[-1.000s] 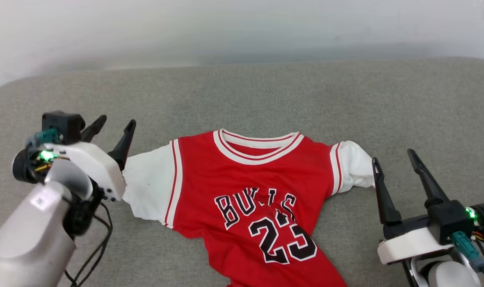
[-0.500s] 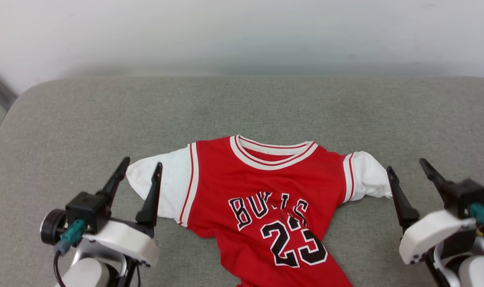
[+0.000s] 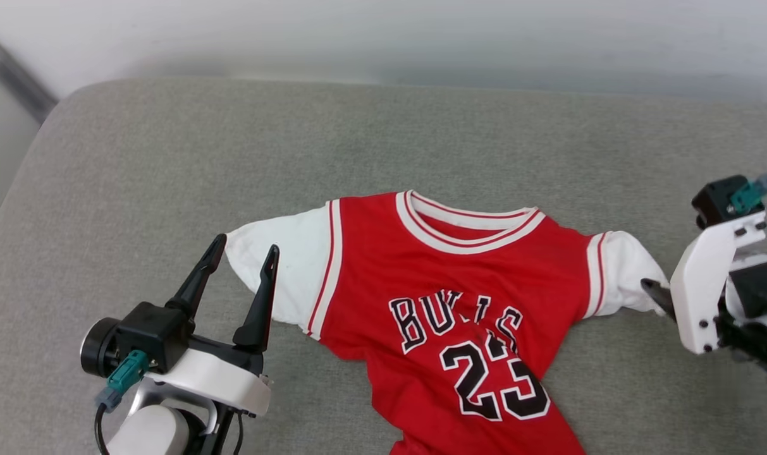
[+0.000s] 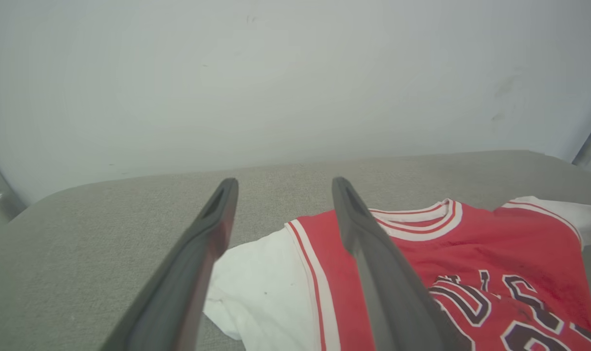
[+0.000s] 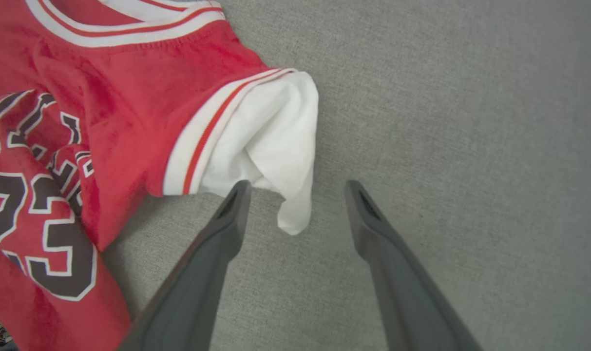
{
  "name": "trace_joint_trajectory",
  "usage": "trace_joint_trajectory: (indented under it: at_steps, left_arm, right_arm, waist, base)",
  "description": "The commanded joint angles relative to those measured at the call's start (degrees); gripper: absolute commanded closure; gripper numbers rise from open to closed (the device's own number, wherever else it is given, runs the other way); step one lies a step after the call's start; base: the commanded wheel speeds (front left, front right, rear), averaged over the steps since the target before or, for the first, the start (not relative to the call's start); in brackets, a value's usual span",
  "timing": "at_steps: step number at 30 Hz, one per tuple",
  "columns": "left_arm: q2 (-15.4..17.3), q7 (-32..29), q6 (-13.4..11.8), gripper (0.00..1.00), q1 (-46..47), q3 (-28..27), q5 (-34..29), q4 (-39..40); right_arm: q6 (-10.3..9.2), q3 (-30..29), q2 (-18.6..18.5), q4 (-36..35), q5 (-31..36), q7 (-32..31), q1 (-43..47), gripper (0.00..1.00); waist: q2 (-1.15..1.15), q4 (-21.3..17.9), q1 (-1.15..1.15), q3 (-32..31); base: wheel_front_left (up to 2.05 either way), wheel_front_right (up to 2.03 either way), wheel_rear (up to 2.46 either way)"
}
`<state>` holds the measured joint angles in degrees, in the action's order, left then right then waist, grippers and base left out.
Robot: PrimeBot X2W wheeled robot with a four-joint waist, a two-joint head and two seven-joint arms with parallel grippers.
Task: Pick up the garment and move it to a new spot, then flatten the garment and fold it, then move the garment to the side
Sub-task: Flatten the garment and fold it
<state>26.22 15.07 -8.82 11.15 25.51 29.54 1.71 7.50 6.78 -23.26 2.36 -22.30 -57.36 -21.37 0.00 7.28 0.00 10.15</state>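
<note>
The garment (image 3: 446, 272) lies face-up on a grey cushion (image 3: 358, 139) beside the left pincer (image 3: 246, 244).

Left hand (image 3: 246, 244), right hand (image 5: 298, 185) (both empty) splayed.

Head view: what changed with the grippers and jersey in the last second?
The right gripper tipped over, fingers now aimed down at the right sleeve's tip. The left gripper drew back, fingers now framing the left sleeve's end. Both stay open, holding nothing; the garment lies as before on the grey cushion.
</note>
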Motion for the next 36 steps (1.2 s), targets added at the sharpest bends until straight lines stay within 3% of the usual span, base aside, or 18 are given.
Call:
trace_joint_trajectory:
  at_steps: [1,6,18,19,20,21,29,36]
  left_arm:
    - [-0.2,0.1,0.2,0.0,0.4,-0.2,-0.3,-0.3]
    - [-0.9,0.1,1.4,0.0,0.9,-1.1,-1.3,-1.0]
    - [-2.6,0.1,3.7,0.0,1.3,-1.8,-3.0,-1.5]
    - [-2.7,0.1,3.7,0.0,1.3,-1.9,-3.2,-1.6]
    - [-2.8,0.1,3.8,0.0,1.3,-1.9,-3.2,-1.7]
    - [-2.8,0.1,3.9,0.0,1.4,-1.9,-3.2,-1.8]
    - [-3.3,0.1,4.3,0.0,-0.1,-1.7,-3.5,-2.6]
    - [-4.0,0.1,4.1,0.0,0.6,-1.1,-3.6,-2.1]
  right_arm:
    - [-0.02,0.3,-0.1,0.8,0.1,-0.7,-1.1,0.0]
    - [-0.02,1.7,-1.1,5.3,2.2,-2.2,-4.1,0.0]
    - [-0.02,4.1,1.1,15.7,1.8,5.6,-4.1,0.0]
    - [-0.02,4.5,1.2,16.7,1.8,6.0,-3.9,0.15]
    - [-0.02,4.9,1.2,17.5,1.6,6.5,-3.7,0.68]
    - [-0.02,5.4,1.3,18.0,1.2,6.8,-3.5,1.0]
    - [-0.05,5.3,-3.4,15.1,-2.0,5.5,-2.0,1.0]
    - [-0.04,-0.1,-7.4,9.0,0.1,0.7,-3.1,1.0]
  waist:
    - [0.0,0.9,0.0,0.9]
    - [0.0,2.3,0.0,2.1]
    - [0.0,3.7,0.0,4.5]
    - [0.0,3.7,0.0,4.5]
    - [0.0,3.7,0.0,4.5]
    - [0.0,3.6,0.0,4.4]
    - [0.0,1.7,0.0,1.8]
    - [0.0,2.3,0.0,2.0]
  base:
    - [0.0,0.0,0.0]
    - [0.0,0.0,0.0]
    - [0.0,0.0,0.0]
    - [0.0,0.0,0.0]
    - [0.0,0.0,0.0]
    - [0.0,0.0,0.0]
    - [0.0,0.0,0.0]
    - [0.0,0.0,0.0]
